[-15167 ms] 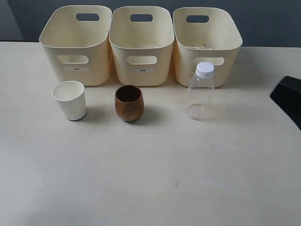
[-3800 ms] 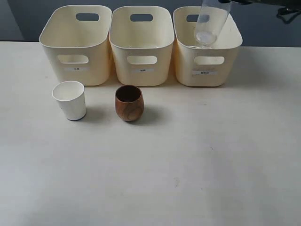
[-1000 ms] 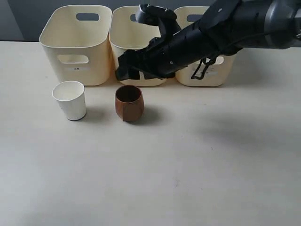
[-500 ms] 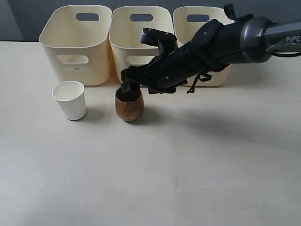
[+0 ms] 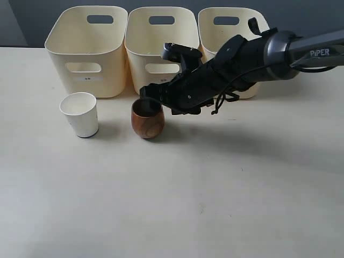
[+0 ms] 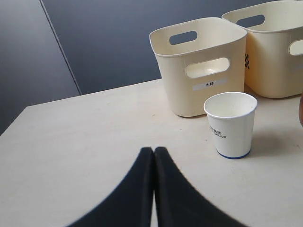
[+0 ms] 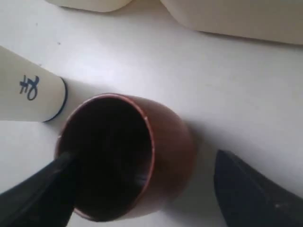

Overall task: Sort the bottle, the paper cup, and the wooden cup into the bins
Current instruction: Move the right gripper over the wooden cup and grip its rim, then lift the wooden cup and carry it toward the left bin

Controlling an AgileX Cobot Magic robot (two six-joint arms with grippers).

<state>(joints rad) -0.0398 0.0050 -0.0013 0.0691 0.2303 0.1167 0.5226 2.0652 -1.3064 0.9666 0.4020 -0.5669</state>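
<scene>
A: Left to right: left gripper (image 6: 153, 156) is sitting pinched together, holding nothing; paper cup (image 5: 79, 114) is standing on the table (image 5: 172, 204) in front of the left of the bins (image 5: 88, 48).

B: Wooden cup (image 5: 147, 117)?

A: Centre, upright. Right gripper (image 5: 152, 101) is straddling its wall, spread, one finger inside. Bottle isn't showing.

B: Risk?

A: Rounded wood could be slipping or tipping if the pinch lands off-centre.

Read "PIPER" in white on the right arm (image 5: 301, 51), upper right of the exterior view. Made out "GROUP" on the paper cup (image 6: 230, 124); bin label (image 6: 206, 85) characters too small.
</scene>
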